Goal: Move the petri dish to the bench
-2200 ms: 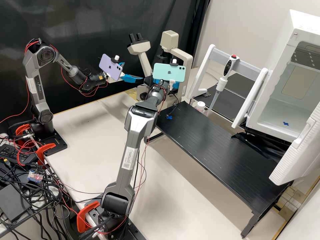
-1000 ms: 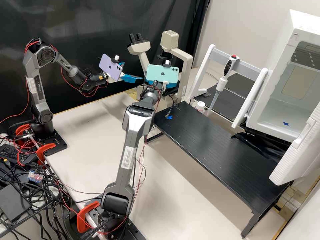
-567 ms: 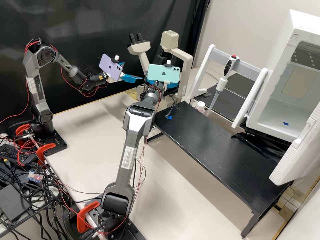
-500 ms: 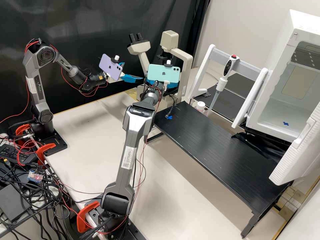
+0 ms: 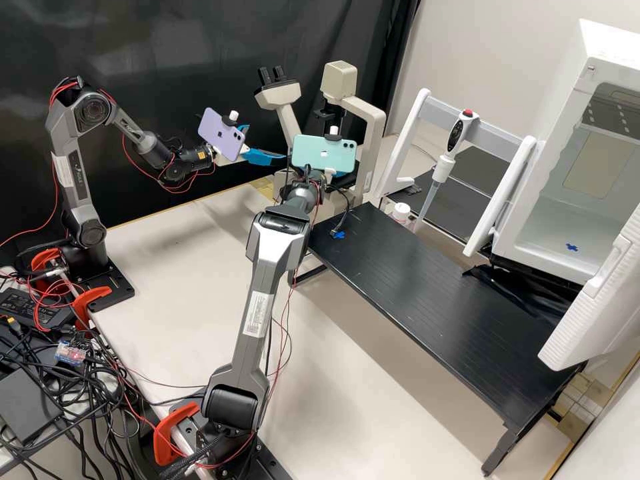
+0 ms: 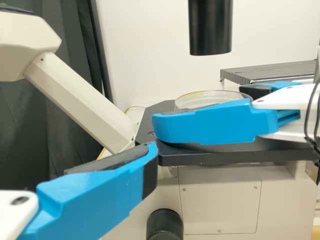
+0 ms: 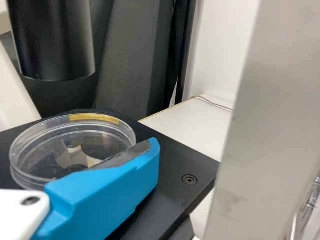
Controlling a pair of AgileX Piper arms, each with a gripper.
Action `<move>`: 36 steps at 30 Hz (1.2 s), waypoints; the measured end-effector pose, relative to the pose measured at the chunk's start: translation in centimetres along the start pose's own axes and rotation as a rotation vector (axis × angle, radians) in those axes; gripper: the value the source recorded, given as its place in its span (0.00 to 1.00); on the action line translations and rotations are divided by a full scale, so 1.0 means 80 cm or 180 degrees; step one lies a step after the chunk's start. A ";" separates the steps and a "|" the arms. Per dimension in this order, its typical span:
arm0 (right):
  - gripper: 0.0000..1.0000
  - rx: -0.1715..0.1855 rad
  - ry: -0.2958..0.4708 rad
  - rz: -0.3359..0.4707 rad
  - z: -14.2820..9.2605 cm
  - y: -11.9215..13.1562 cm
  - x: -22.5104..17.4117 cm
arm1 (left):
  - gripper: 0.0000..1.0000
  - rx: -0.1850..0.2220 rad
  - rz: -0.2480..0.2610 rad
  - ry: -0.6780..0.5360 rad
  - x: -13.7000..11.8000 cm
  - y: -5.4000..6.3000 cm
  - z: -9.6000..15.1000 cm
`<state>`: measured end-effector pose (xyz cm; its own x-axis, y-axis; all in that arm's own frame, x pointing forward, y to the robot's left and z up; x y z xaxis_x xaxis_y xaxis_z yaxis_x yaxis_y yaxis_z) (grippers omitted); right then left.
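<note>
We see the petri dish (image 7: 65, 135) resting flat on the black microscope stage (image 7: 175, 160), off the table (image 5: 413, 287). Our right claw (image 6: 200, 109) stands spread around it, reaching in sideways probably because the black tube (image 7: 55, 40) limits room above; whether it touches the dish, we cannot tell. Our left claw (image 5: 268, 143), also spread, stands aside, likely leaving room. Since half a second ago, our right arm's teal phone (image 5: 323, 153) has dipped slightly; our left arm is unchanged.
</note>
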<state>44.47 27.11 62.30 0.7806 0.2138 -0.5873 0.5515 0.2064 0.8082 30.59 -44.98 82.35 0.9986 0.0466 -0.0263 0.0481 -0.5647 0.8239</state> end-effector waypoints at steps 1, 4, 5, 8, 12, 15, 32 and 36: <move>0.00 0.0026 0.0003 -0.0005 0.000 0.000 0.000 | 1.00 0.0000 0.0000 0.0000 0.000 0.000 0.000; 0.00 -0.0004 0.0010 -0.0023 0.000 -0.001 0.000 | 1.00 0.0000 0.0000 0.0000 0.000 0.000 0.000; 0.00 -0.0004 0.0011 -0.0026 0.000 -0.001 0.000 | 1.00 0.0000 0.0000 0.0000 0.000 0.000 0.000; 0.00 0.0010 0.0014 -0.0036 -0.001 -0.001 0.000 | 1.00 0.0000 0.0000 0.0000 0.000 0.000 0.000; 0.00 0.0017 0.0015 -0.0039 -0.001 -0.001 0.000 | 1.00 0.0000 0.0000 0.0000 0.000 0.000 0.000; 0.00 0.0018 0.0011 -0.0035 0.000 -0.001 0.000 | 1.00 0.0000 0.0000 0.0000 0.000 0.000 0.000; 0.00 0.0063 0.0055 -0.0057 0.012 -0.007 -0.001 | 1.00 0.0000 0.0000 0.0000 0.000 0.000 0.000; 0.00 0.0067 0.0087 -0.0069 0.012 -0.009 -0.007 | 1.00 0.0000 0.0000 0.0000 0.000 0.000 0.000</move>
<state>43.92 25.94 62.11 0.7603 0.2355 -0.6054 0.5745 0.1911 0.7959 30.59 -44.98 82.35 0.9986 0.0466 -0.0263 0.0481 -0.5647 0.8239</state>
